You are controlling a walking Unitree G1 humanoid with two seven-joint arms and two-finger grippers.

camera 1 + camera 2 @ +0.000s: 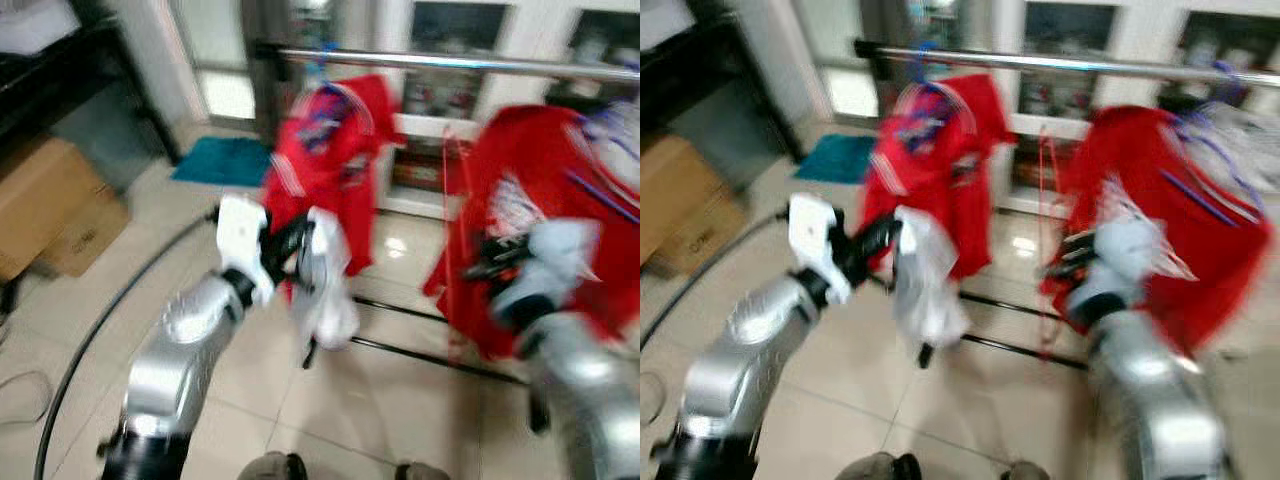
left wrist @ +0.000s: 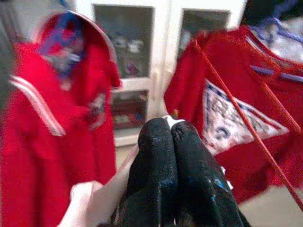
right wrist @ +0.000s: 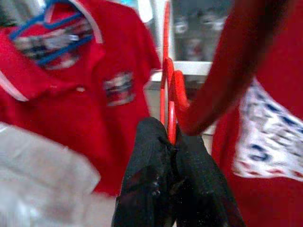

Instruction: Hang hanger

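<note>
A metal rail [image 1: 450, 62] runs across the top of the blurred eye views. A red shirt on a blue hanger [image 1: 335, 150] hangs from it at the left. My left gripper [image 1: 290, 245] is raised in front of that shirt, shut on a white garment [image 1: 328, 285] that droops below it; the white cloth [image 2: 94, 198] shows beside the closed fingers [image 2: 156, 161]. My right gripper [image 3: 173, 137] is shut on a thin red hanger [image 3: 169, 101] in front of a second red shirt [image 1: 545, 190] with a white print, which hangs from the rail at the right.
Cardboard boxes [image 1: 50, 205] stand at the left on the tiled floor, under a dark shelf [image 1: 40, 70]. A teal mat [image 1: 225, 160] lies behind. A black cable [image 1: 110, 310] curves across the floor. The rack's black base bars [image 1: 420, 355] lie ahead, with a white glass-door cabinet [image 2: 128, 61] behind.
</note>
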